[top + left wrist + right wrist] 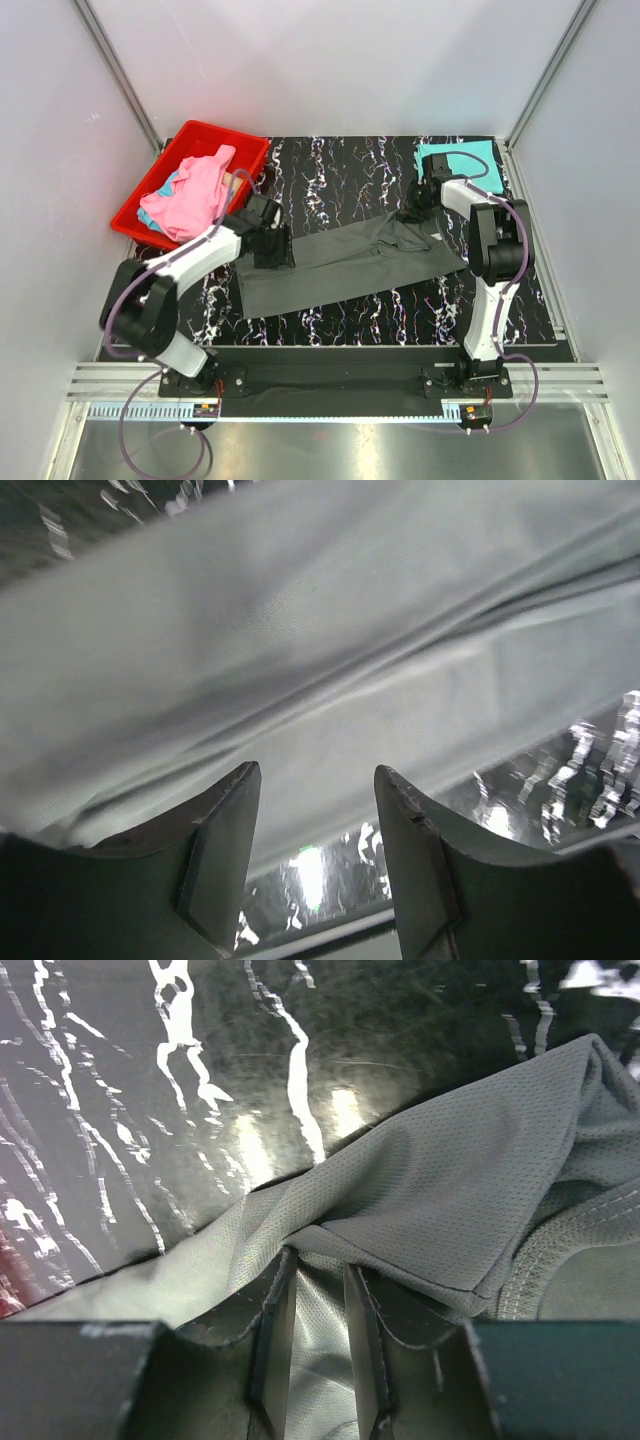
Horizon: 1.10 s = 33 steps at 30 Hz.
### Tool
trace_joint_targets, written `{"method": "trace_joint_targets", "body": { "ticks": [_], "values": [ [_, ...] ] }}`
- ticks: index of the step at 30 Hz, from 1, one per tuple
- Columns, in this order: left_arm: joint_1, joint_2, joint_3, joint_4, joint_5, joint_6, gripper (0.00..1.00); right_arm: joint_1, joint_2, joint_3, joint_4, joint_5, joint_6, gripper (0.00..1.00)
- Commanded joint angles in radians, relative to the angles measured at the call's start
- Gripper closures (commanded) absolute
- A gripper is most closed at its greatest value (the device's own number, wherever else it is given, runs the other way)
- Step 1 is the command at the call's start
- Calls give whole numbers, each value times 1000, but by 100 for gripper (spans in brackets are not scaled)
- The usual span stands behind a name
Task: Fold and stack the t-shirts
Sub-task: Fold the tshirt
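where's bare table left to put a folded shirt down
Bare: the far middle of the table, between the red bin and the teal t-shirt; also the near strip between the dark grey t-shirt and the table's near edge. Crowded: the centre, where that shirt spans the table with the left fingers and right fingers at its ends.

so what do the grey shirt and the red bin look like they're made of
Grey shirt: seemingly a thin, matte synthetic mesh knit; tiny holes show close up. Red bin: probably moulded plastic, smooth and evenly coloured, with a stiff straight rim.
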Motion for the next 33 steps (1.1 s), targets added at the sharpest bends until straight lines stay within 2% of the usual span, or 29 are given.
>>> {"method": "trace_joint_targets", "body": {
  "ticks": [1,5,10,14,20,27,30,32,33],
  "values": [
    [-2,87,-41,53,18,-70,45,3,-36,-26,-68,112,-58,66],
    [-2,143,-116,84,-43,-115,45,3,-79,-51,-96,178,-73,67],
    [-2,173,-162,90,-97,-132,45,0,-171,-118,-59,173,-90,66],
    [-3,169,-176,85,-114,-141,45,-15,-193,-129,-94,198,-103,65],
    [-2,149,-176,61,-160,-143,44,-104,-251,-232,-81,195,-92,69],
    [-2,132,-167,36,-171,-155,44,-110,-233,-272,-51,176,-81,71],
    [-2,106,-170,13,-187,-160,43,-110,-237,-287,-47,202,-83,83],
    [-2,87,-171,-5,-201,-163,43,-154,-245,-298,-45,208,-81,97],
    [-2,81,-173,-7,-201,-169,43,-161,-253,-299,-47,208,-81,100]
  ]
}}
